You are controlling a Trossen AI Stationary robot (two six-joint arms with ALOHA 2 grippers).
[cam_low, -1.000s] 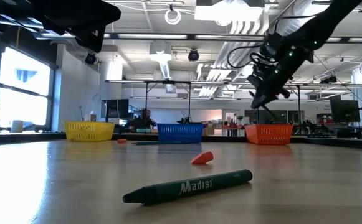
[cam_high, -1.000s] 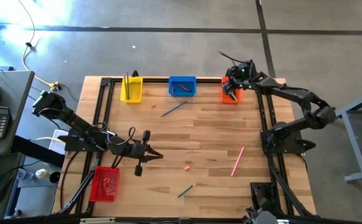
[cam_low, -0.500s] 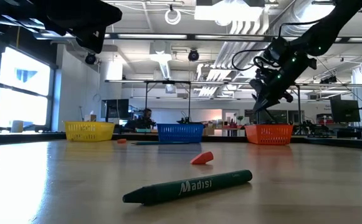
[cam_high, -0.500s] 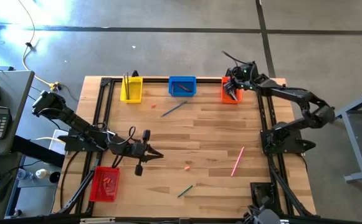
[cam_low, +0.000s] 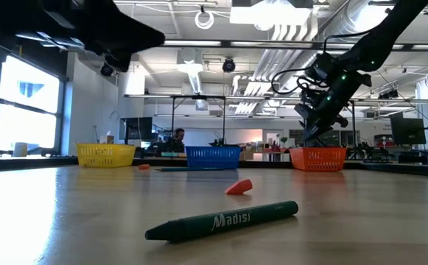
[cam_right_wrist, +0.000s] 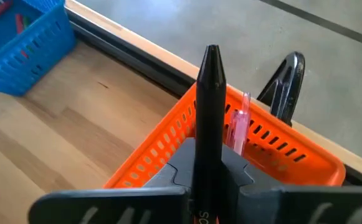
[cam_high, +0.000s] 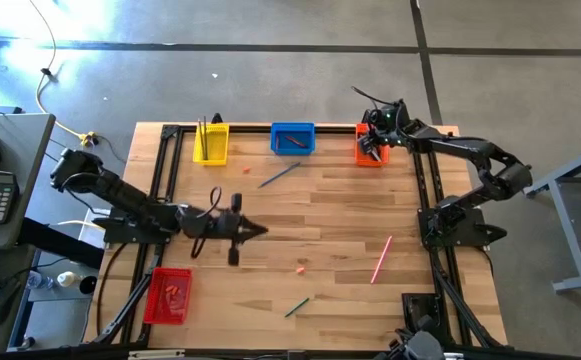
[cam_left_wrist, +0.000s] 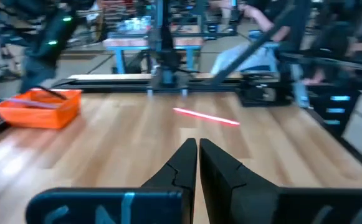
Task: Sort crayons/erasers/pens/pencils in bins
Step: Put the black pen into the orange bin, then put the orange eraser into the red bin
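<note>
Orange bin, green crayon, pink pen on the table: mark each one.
orange bin (cam_right_wrist: 296, 152), right wrist view, on its slotted side wall.
green crayon (cam_low: 225, 220), low view, on its printed label at mid-length.
pink pen (cam_high: 381, 259), high view, on the middle of its barrel.

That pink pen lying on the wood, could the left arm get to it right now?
Probably yes. The left gripper is shut and holds nothing, and bare table lies between it and the pink pen. Whether the arm stretches that far is uncertain.
</note>
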